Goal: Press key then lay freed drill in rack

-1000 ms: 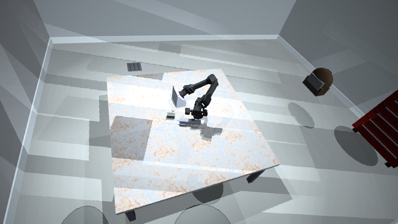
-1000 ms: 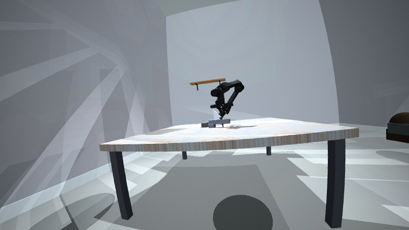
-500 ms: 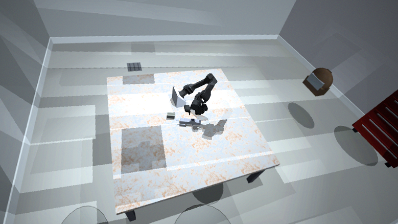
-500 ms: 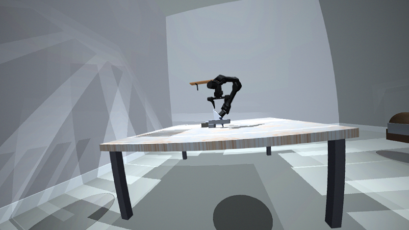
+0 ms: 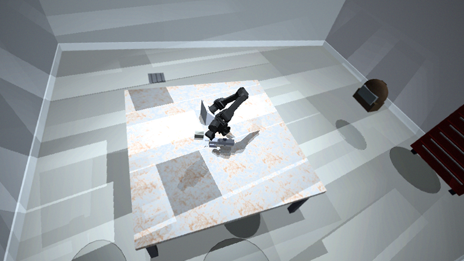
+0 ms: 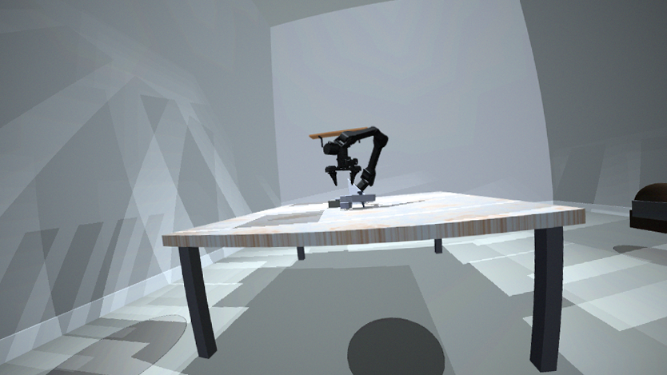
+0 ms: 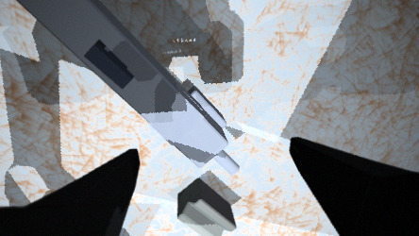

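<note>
One long drill housing [image 7: 142, 80] runs diagonally, drill tip [image 7: 227, 162] lower-right.

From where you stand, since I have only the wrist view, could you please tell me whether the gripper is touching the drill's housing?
Observer: No. In the exterior view the open gripper hangs above the grey housing, with a visible gap between them.
Operator: Thank you. Where does the rack sit on the table?
Observer: From the top, the small rack lies just off one end of the housing, near the middle of the table, far from every edge.
Operator: Is anything else standing near the arm?
Observer: Yes. A pale upright panel stands on the table beyond the rack, close beside the arm.
</note>
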`<action>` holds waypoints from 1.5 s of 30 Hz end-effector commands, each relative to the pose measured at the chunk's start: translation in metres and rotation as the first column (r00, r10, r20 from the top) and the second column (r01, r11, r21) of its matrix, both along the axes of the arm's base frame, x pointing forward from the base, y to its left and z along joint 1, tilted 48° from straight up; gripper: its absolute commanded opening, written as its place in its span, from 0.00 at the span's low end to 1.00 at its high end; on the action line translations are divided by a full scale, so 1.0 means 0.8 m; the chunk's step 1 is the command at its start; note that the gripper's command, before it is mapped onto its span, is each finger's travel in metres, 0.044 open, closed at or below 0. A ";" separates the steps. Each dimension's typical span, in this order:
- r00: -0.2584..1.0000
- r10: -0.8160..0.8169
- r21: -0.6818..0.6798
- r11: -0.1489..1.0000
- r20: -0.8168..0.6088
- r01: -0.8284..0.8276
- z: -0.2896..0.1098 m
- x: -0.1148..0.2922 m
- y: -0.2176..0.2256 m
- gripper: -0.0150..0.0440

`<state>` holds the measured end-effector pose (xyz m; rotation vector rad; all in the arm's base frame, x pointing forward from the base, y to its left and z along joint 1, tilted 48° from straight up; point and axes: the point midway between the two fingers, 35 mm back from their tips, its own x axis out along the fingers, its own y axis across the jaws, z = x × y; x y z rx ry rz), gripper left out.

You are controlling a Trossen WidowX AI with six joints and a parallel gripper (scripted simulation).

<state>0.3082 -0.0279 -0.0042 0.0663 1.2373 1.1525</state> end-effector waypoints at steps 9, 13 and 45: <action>0.779 0.429 -0.008 0.878 0.458 -0.479 -0.105 -0.049 -0.015 1.00; 0.779 0.429 -0.008 0.878 0.458 -0.479 -0.105 -0.049 -0.015 1.00; 0.779 0.428 -0.008 0.878 0.458 -0.478 -0.122 -0.051 0.016 1.00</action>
